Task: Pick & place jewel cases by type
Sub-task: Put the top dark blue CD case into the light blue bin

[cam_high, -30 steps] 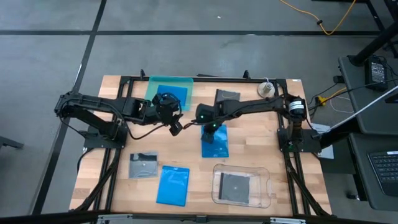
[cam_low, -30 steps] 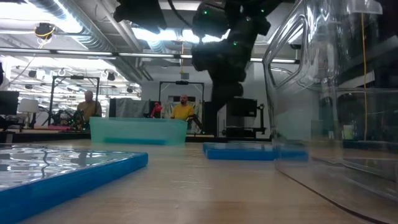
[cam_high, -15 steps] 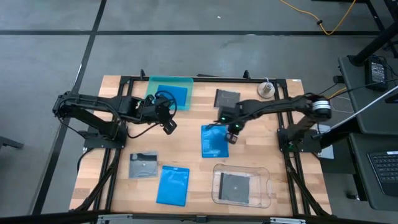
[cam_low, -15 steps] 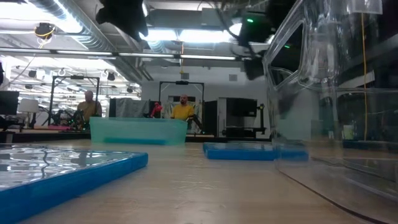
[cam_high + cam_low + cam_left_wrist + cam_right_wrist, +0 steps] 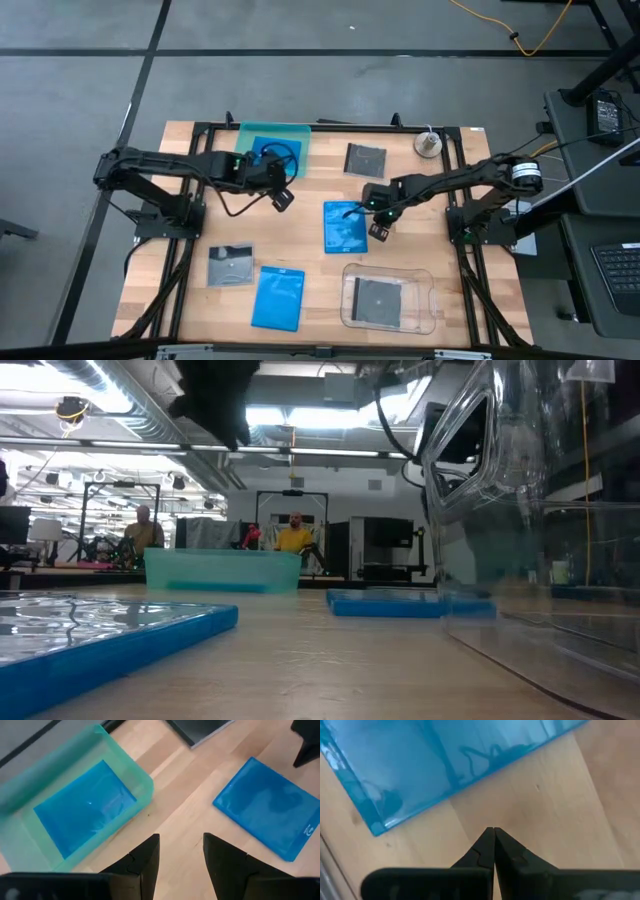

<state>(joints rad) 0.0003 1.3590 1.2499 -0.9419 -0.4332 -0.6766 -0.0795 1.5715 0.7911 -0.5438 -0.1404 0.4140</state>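
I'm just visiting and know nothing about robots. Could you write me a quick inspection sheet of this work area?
Surface: light wooden table in a black frame.
Job's things: one bright blue flat plastic case lies in the teal translucent tray; blue cases at centre and front. One dark square disc case sits in the clear plastic tray; others at back and front left.
Clutter: small round metal object at the back right.
Hands: left hand open, empty, beside the teal tray; right hand shut, empty, by the centre blue case.
Cables: yellow cable on the floor.
Surroundings: people at benches beyond.
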